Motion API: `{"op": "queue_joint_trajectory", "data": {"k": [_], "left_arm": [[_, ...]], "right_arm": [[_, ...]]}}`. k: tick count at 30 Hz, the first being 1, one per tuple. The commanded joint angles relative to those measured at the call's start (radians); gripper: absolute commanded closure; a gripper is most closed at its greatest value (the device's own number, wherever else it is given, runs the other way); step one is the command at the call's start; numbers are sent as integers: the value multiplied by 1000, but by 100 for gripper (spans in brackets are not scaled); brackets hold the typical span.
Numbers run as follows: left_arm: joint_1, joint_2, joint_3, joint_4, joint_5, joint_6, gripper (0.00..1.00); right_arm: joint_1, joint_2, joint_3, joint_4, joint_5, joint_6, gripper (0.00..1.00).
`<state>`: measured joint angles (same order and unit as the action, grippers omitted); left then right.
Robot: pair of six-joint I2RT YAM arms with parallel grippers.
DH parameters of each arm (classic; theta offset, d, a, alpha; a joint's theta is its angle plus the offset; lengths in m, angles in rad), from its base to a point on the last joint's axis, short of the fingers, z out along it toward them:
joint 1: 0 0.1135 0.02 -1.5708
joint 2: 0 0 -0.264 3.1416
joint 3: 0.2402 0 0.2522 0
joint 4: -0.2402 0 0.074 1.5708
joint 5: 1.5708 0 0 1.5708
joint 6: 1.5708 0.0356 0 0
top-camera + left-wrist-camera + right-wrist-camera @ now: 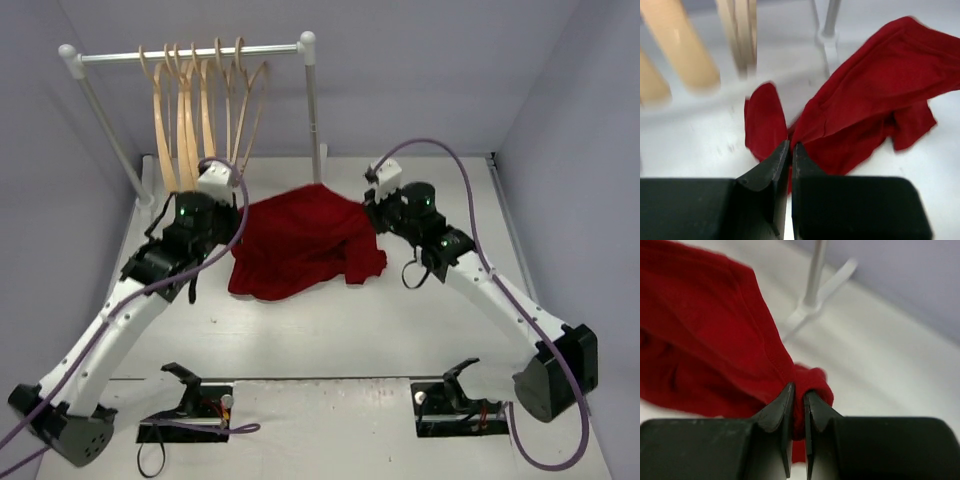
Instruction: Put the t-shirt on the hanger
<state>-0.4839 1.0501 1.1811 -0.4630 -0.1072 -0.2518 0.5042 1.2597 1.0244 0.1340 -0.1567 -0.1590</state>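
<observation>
t-shirt [305,245], between left gripper [790,146] and right gripper [797,389]: soft matt dark-red cloth, creased | fingers [775,415]: black matt plastic | hangers [190,110], beyond left gripper: pale smooth wood | rail [270,49]: shiny metal; end caps [307,41]: white, plastic-looking | table [330,330], under both grippers: smooth, white

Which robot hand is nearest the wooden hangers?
The left hand, pinching the shirt close beside the hangers. The right hand grips the shirt's other edge, farther away.

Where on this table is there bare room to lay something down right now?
Bare tabletop lies between the t-shirt and the near edge, and beyond the right gripper toward the far right corner. Crowded: the back left, where hangers dangle by the left gripper.
</observation>
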Motion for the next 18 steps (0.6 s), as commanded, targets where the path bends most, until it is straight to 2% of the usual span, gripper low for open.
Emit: {"op": "queue_joint_trajectory", "data": {"k": [1,2,4,6,7,9,13,16,18], "left_arm": [[-10,-158,-221,106,40,-203,100],[-10,-187,-326,104,50,-233,100],[-13,-301,-441,93,102,-300,100],[-15,-358,-479,39,128,-341,75],[-15,-392,-483,2,150,-348,62],[-15,-437,-458,-97,146,-345,46],[-15,-490,-384,-220,128,-315,35],[-15,-480,-308,-262,77,-268,33],[-15,-445,-266,-269,9,-249,32]], "right_arm": [[63,-83,-195,65,-33,141,84],[105,-95,-227,71,-35,158,82],[173,-123,-295,72,-21,242,67],[232,-164,-342,72,-11,313,50],[250,-184,-355,72,-7,340,45],[265,-226,-367,67,-7,375,41],[280,-285,-359,44,33,396,37],[280,-304,-322,33,97,391,33],[280,-262,-272,28,124,385,32]]}}
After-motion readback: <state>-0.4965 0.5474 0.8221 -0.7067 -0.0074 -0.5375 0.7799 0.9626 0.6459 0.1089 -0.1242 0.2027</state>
